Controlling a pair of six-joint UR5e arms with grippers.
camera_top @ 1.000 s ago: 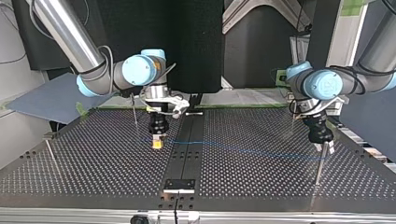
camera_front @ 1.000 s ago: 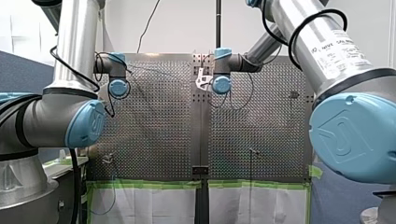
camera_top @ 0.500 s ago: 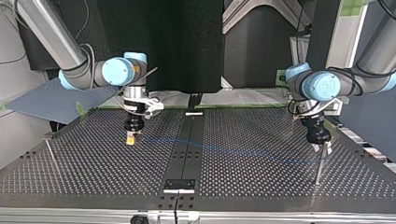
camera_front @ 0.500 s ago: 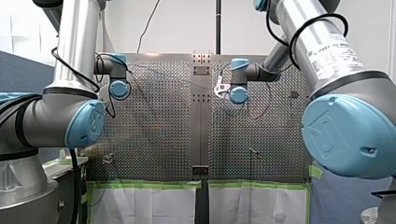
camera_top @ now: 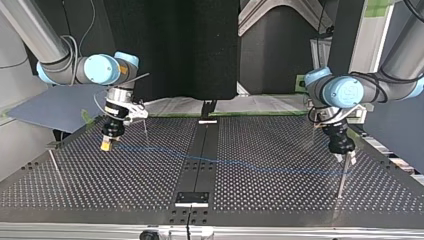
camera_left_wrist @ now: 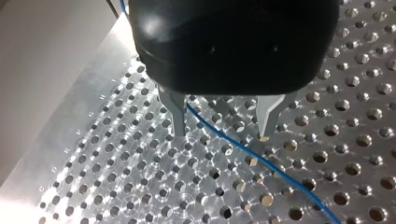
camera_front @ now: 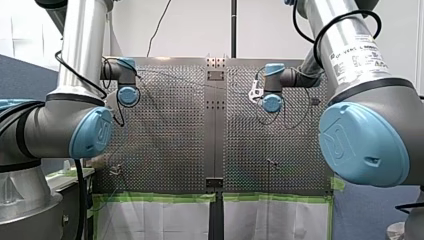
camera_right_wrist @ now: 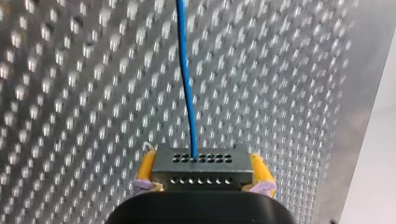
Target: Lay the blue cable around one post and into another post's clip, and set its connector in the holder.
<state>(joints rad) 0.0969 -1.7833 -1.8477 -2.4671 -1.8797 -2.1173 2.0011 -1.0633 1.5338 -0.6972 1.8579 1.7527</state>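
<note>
Right hand (camera_top: pixel 106 145) moved to top view's left, clamping connector (camera_right_wrist: pixel 201 170); blue cable (camera_top: pixel 225 161) crosswise; left hand (camera_left_wrist: pixel 222 133) apart.

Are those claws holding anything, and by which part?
My right gripper clamps the connector of the blue cable by its two sides. My left gripper holds nothing; the cable merely passes between its open fingers.

Shiny perforated metal table (camera_right_wrist: pixel 70 93); smooth blue cable (camera_right_wrist: pixel 186 84).
</note>
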